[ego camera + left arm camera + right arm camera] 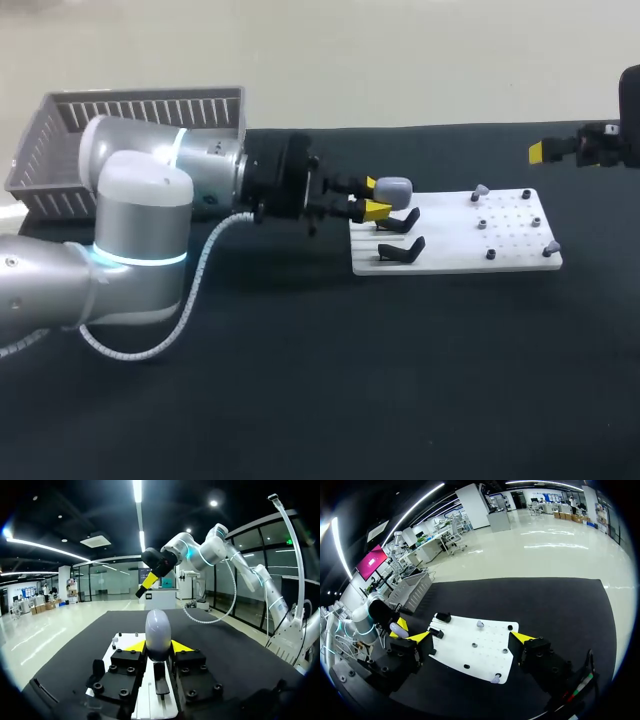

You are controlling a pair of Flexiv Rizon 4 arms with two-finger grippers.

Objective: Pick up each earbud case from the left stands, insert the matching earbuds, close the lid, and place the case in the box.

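Silver arm (135,215), coiled cable (205,252), yellow-tipped hand (376,196)

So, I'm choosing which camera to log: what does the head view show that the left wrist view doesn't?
Only the head view: the grey box behind the left arm. Only the left wrist view: the left pincer touching both sides of the earbud case, and the right arm at whole length. Both: the case, the white board, the right pincer.
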